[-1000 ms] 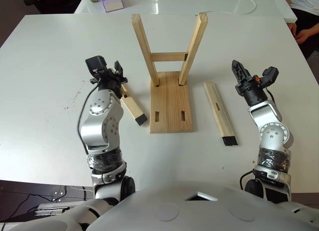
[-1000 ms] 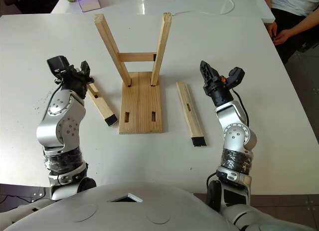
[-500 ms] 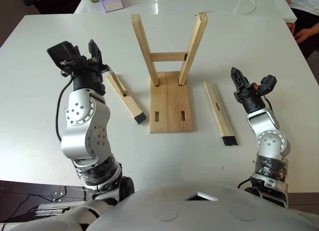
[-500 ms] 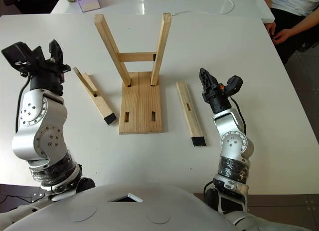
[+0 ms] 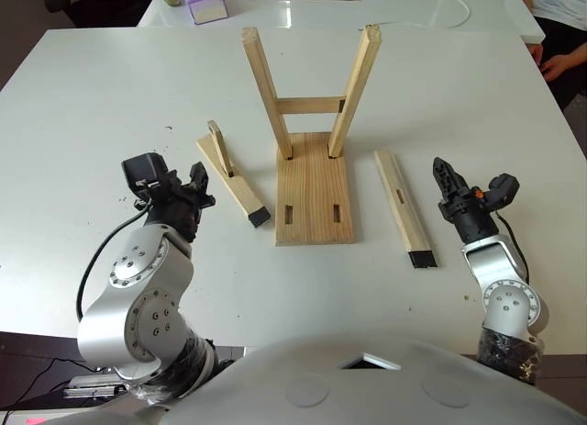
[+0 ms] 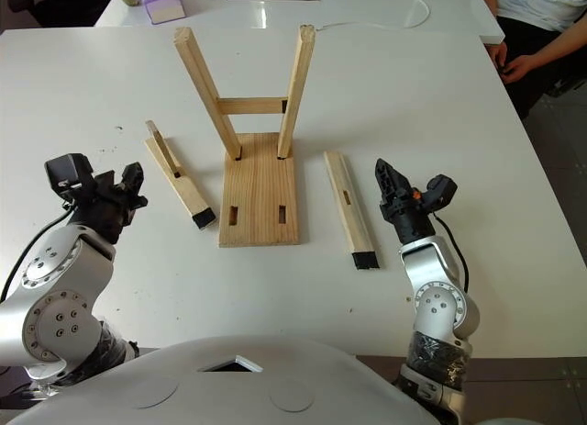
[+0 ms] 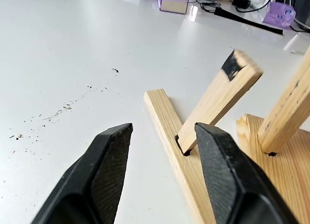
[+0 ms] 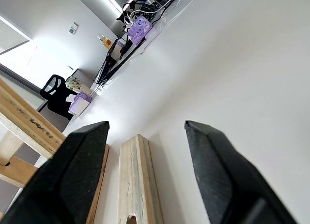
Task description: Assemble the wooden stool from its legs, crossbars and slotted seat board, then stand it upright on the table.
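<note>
a half-built stool lies on a white table (image 5: pixel 101 95): the slotted seat board (image 5: pixel 314 200) lies flat at centre. two legs (image 5: pixel 264 90) joined by a crossbar (image 5: pixel 312 104) are plugged into its far slots and slant away from the robot. the two near slots (image 5: pixel 288 212) are empty.

the next move looks to turn on the two loose legs flanking the seat board. the left loose leg (image 5: pixel 240 188) lies off the board's left edge. its long axis runs on a diagonal, with the black-capped end close to the board's near left corner and the other end angled away to the far left. a short crossbar piece (image 5: pixel 217 142) stands tilted in its slot. the left gripper (image 5: pixel 186 190) sits farther left of the board than this leg, fingers (image 7: pixel 109 158) spread and holding nothing. from it the leg lies ahead and toward the board.

the right loose leg (image 5: pixel 404 218) lies flat just off the seat board's right edge, nearly parallel to it, black cap at the near end. the right gripper (image 5: pixel 444 177) sits farther right of the board again, level with the leg's far half. its fingers (image 8: pixel 80 158) are parted and empty, with the leg's end between them in the wrist view.

each arm is nearer the leg on its own side of the board.
</note>
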Robot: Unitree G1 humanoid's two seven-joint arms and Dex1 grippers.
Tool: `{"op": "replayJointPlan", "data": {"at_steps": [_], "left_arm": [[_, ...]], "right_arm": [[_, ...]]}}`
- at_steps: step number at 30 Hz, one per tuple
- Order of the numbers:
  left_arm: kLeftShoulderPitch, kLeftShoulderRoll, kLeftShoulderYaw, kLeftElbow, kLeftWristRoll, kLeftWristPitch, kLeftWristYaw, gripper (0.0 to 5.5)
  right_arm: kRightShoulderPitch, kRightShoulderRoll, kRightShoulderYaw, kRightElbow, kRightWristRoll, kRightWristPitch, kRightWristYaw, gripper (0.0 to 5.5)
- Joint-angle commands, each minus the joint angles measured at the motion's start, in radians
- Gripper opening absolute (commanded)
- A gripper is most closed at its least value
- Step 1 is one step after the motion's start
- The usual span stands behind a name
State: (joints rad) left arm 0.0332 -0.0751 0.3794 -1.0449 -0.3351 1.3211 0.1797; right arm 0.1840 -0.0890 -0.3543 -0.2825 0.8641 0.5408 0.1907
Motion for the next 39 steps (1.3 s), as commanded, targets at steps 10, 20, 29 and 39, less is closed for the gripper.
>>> {"op": "replayJointPlan", "data": {"at_steps": [10,20,29,39], "left_arm": [[0.066,-0.258,-0.181,0.073,0.038,0.08,0.157,3.12],[-0.016,-0.302,-0.221,0.311,0.009,-0.003,0.225,3.59],[-0.185,-0.216,-0.203,0.52,-0.034,-0.072,0.211,3.59],[-0.237,-0.224,-0.139,0.554,-0.014,0.2,0.277,3.59]], "right_arm": [[-0.156,-0.099,0.019,0.107,0.001,0.104,0.03,2.88],[-0.272,-0.114,0.049,0.22,-0.039,0.083,0.076,2.88],[-0.301,-0.067,0.058,0.287,-0.081,0.021,0.104,2.88],[-0.331,-0.04,0.041,0.337,-0.1,-0.054,0.114,2.88]]}}
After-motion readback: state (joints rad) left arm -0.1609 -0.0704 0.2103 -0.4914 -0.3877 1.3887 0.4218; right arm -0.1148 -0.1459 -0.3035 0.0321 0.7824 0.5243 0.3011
